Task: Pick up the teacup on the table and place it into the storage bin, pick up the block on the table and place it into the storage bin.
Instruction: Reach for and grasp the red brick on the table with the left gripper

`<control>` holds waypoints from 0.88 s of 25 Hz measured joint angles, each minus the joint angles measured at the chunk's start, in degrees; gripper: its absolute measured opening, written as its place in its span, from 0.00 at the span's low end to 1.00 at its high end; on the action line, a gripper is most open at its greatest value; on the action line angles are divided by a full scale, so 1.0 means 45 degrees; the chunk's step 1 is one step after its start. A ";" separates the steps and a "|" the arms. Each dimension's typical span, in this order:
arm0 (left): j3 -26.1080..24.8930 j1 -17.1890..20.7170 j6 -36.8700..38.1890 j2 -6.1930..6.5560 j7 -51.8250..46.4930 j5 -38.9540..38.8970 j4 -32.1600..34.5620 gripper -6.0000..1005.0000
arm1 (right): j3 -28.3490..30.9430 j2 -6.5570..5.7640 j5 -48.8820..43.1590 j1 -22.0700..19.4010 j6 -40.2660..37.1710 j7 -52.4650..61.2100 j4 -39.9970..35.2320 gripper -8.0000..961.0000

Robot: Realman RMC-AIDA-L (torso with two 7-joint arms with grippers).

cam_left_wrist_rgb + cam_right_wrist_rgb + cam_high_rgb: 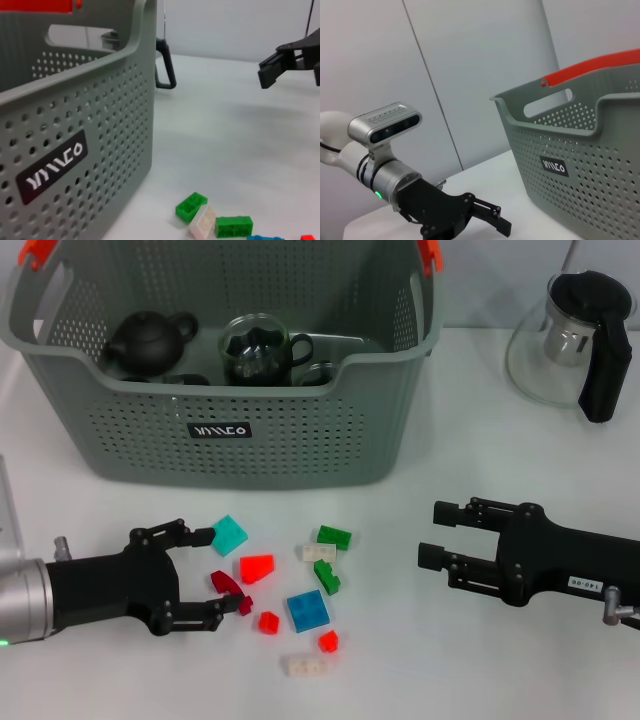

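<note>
The grey storage bin (230, 435) stands at the back left, its black label (52, 167) facing me. Inside it are a glass teacup (255, 350) with a dark handle and a black teapot (150, 340). Several blocks lie in front of the bin, among them a teal block (230, 534), a red block (257, 568), a blue block (307, 611) and a green block (334, 536). My left gripper (222, 575) is low over the table, open around a dark red block (226, 582). To the right of the blocks my right gripper (437, 533) hangs open with nothing in it.
A glass pitcher (570, 340) with a black handle stands at the back right. Two green blocks (191, 206) and a white block (202, 222) lie close to the bin's front corner. The bin carries orange-red handle clips (430, 254).
</note>
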 joint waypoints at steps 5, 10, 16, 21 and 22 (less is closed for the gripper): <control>-0.0051 -0.0008 -0.0200 -0.0008 0.0813 -0.0160 -0.0671 0.89 | 0.0000 0.0000 -0.0006 0.0011 0.0054 0.0011 0.0000 0.70; -0.0051 -0.0077 -0.0576 -0.0012 0.0897 -0.0167 -0.1051 0.88 | 0.0000 0.0000 -0.0015 -0.0033 0.0070 0.0014 0.0000 0.70; -0.0022 -0.0180 -0.1372 -0.0012 0.0934 -0.0168 -0.1477 0.88 | 0.0001 -0.0009 -0.0021 -0.0050 0.0079 0.0013 0.0000 0.70; -0.0022 -0.0208 -0.1433 -0.0012 0.1085 -0.0172 -0.1649 0.88 | 0.0001 -0.0018 -0.0021 -0.0056 0.0075 0.0013 0.0000 0.70; -0.0020 -0.0208 -0.1434 -0.0012 0.1108 -0.0174 -0.1674 0.88 | 0.0001 -0.0019 -0.0021 -0.0056 0.0068 0.0014 0.0000 0.70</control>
